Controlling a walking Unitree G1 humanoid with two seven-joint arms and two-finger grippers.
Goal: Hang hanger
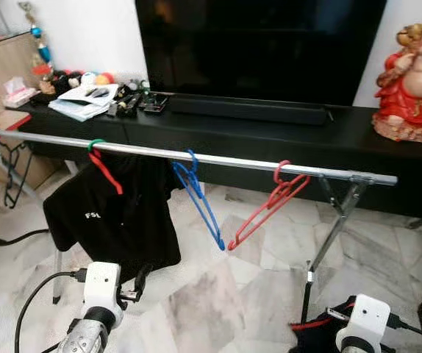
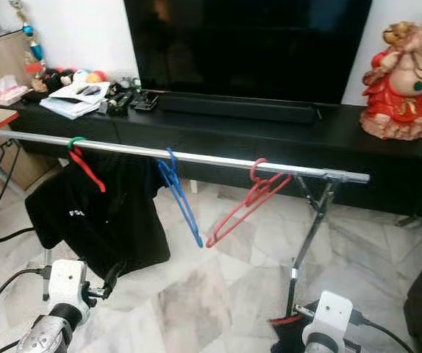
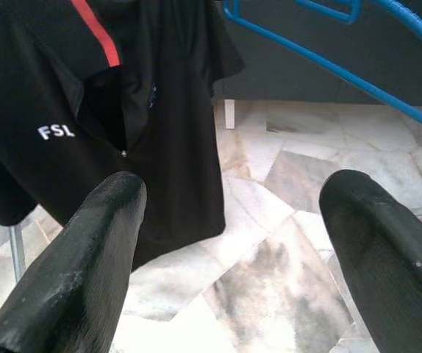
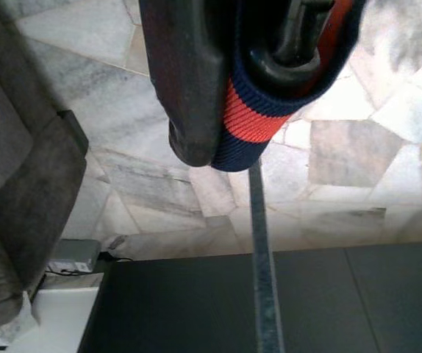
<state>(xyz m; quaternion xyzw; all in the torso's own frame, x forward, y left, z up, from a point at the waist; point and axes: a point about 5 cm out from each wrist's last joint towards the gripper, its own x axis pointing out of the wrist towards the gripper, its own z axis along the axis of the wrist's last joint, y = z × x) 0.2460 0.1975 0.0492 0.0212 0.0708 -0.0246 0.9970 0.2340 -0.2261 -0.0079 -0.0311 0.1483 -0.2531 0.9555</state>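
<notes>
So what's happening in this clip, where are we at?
The robot stands facing a clothes rail in front of a black TV cabinet. On the rail hang a black shirt on a green hanger, an empty blue hanger and an empty red hanger. The left gripper is open and low near the shirt, holding nothing. The right gripper is shut on a navy and red striped cloth, held low, not yet hung.

A black TV console stands against a white wall on marble floor.
</notes>
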